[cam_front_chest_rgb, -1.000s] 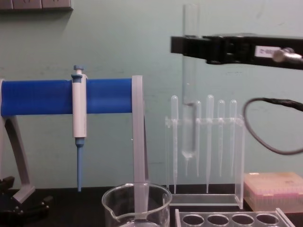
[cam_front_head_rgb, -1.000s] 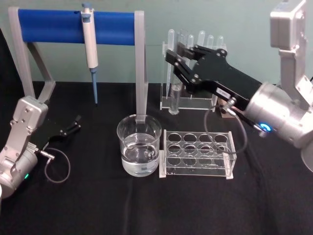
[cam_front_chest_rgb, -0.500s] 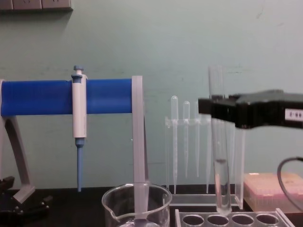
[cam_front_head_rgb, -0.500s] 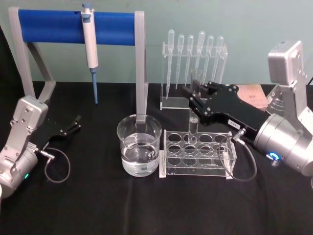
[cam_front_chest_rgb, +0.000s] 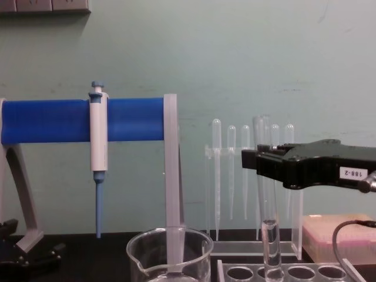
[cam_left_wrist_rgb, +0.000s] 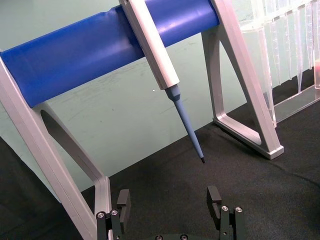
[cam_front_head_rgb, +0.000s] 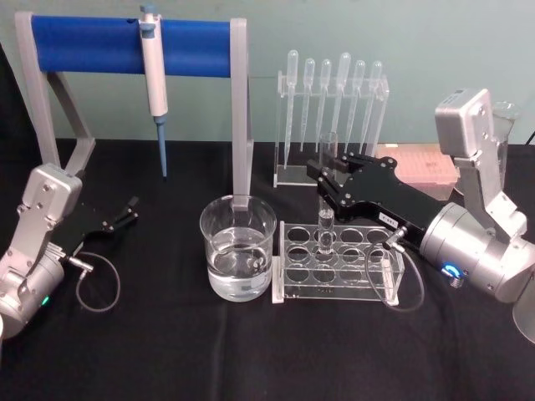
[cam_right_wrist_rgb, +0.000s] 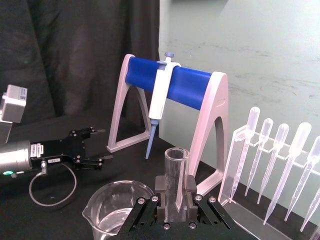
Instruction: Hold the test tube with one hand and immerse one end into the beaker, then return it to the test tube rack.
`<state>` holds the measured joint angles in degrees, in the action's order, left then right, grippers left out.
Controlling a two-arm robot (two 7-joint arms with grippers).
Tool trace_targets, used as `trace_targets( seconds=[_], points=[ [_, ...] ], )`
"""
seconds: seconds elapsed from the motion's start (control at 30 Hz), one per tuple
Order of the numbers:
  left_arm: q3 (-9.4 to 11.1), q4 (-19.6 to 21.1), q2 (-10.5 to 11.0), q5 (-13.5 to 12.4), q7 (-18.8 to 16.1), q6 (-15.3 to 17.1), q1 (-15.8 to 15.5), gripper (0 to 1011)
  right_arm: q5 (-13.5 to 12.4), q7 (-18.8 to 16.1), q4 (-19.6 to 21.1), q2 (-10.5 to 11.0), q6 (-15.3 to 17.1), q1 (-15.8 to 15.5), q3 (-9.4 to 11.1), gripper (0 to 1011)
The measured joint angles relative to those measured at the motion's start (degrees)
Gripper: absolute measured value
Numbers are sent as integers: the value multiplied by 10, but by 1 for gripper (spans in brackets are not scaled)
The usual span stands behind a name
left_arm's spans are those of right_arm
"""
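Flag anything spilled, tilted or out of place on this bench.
Nothing stands out. The right hand holds the test tube upright in the rack; the beaker stands upright, no spill visible. The left hand rests apart.

The right arm reaches in from the right side, its silver cylindrical wrist about level and pointing toward the middle, a blue ring light glowing on it. Its black flat-jawed right pincer [cam_front_head_rgb: 324, 194] points leftward, held level above the surface, with the white label on its side. The jaws are closed in tight on the test tube [cam_front_head_rgb: 324, 224], gripping it upright toward its upper end. The left arm sits low at the left edge, folded back, its left pincer [cam_front_head_rgb: 129, 209] resting near the surface with the fingers [cam_left_wrist_rgb: 123, 200] spread apart.
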<state>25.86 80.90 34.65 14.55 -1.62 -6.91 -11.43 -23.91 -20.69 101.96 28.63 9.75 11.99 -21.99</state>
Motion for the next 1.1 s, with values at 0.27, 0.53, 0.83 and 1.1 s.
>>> trace_targets(
  seconds=[0.27,0.53,0.83,1.1],
  points=[
    [0,0,0,0,0,0,0,1000,7,-9,-25,-14,-13,7,-4,225],
    [0,0,0,0,0,0,0,1000,16,-13,-34,-16,-9,10,-9,225],
    [0,0,0,0,0,0,0,1000,23,-19,-56,-22,-7,12,-15,224],
    [0,0,0,0,0,0,0,1000,31,-26,-76,-26,-4,19,-23,224]
  ],
)
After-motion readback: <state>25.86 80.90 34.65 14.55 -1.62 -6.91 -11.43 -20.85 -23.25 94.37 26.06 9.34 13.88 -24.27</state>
